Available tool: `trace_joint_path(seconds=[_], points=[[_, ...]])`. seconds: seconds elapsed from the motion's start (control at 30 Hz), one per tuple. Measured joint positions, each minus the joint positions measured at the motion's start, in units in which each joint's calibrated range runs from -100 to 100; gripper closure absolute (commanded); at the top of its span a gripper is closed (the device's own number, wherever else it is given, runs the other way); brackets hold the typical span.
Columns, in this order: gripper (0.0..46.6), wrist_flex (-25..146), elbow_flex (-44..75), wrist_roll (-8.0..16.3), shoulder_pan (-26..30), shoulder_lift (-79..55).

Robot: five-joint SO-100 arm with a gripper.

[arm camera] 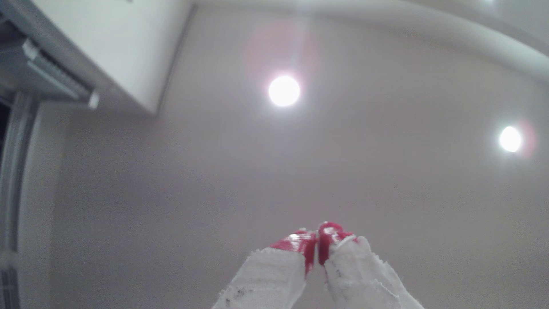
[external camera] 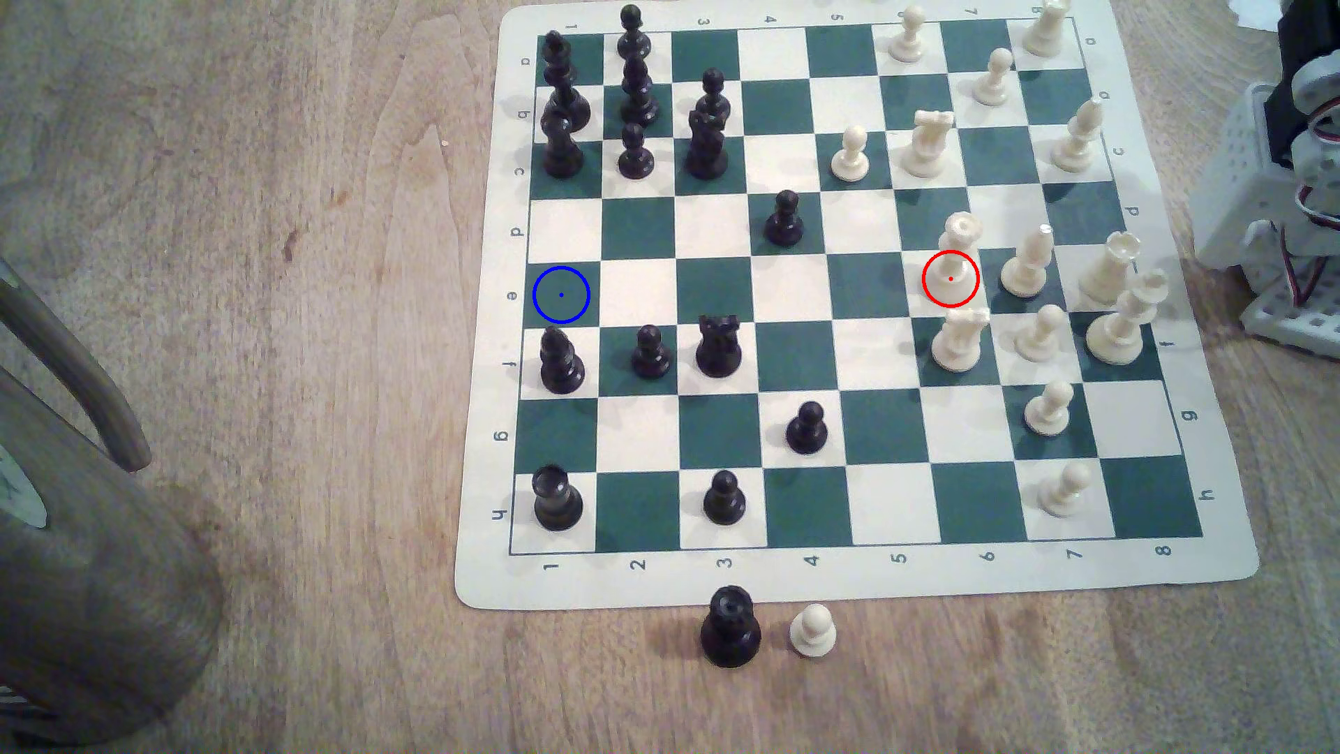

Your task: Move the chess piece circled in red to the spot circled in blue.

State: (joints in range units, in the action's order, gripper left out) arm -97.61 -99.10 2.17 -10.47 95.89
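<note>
1. Exterior view. The chess mat [external camera: 855,580] lies on the wooden desk [external camera: 290,362], pushed toward the desk's right side as this view shows it. The robot arm's base [external camera: 1283,181] stands just off the mat's right edge, folded back and clear of the pieces.
2. Exterior view. The chess piece circled in red [external camera: 956,254] is a cream piece with a notched cup crown. It stands upright on a white square in the row lettered e, in the column numbered 6, on the mat's right half. Nothing touches it.
3. Exterior view. Its neighbours are close: a cream knight [external camera: 958,339] just toward the mat's near edge, and a tall cream piece [external camera: 1028,262] just beside it toward the right edge. Judgement: a grip from straight above, on the crown or neck, looks safest.
4. Exterior view. The spot circled in blue [external camera: 561,294] is a bare dark green square in the same row e, column 1, at the mat's left edge. A black bishop [external camera: 561,361] stands on the next square toward the near edge, so the set-down wants care.
5. Exterior view. A black queen [external camera: 730,628] and a cream pawn [external camera: 813,631] sit on the desk off the mat's near edge, probably captured.
6. Wrist view. The camera looks up at a ceiling with two lamps [arm camera: 284,91]. The gripper [arm camera: 316,242] has red tips on cloth-wrapped fingers [arm camera: 270,276]; the tips are pressed together with nothing between them.
7. Judgement: the arm is parked and the reach has not begun.
</note>
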Motion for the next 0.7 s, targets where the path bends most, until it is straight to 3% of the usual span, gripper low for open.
trace_joint_path(seconds=[0.27,0.7], points=[[46.4,0.8,0.0,0.0,5.97,-0.25],[45.6,22.23,5.06,0.0,7.96,-0.34]])
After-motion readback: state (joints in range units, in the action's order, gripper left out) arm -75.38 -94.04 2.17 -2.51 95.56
